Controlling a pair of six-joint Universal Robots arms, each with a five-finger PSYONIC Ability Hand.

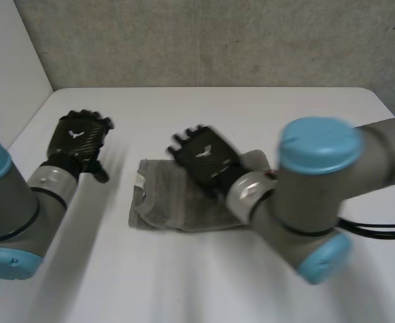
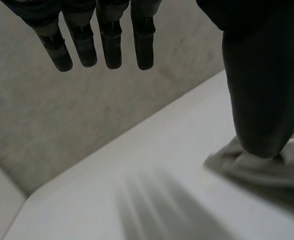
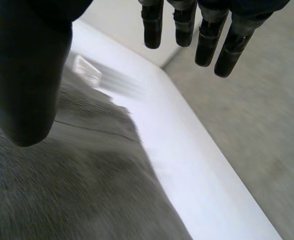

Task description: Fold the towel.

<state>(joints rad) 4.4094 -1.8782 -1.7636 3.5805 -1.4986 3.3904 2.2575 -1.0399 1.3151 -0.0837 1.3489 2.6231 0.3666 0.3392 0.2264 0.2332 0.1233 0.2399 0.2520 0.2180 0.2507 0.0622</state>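
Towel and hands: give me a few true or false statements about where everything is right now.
1. The towel lies on the white table. True.
2. The left hand is gripping the towel. False: it is off to the side of the towel over bare table, its fingers straight and holding nothing.
3. The right hand is above the towel. True.
4. The right hand is curled into a fist. False: its fingers are straight, as the right wrist view shows.
5. The towel is bright red. False: it is grey.
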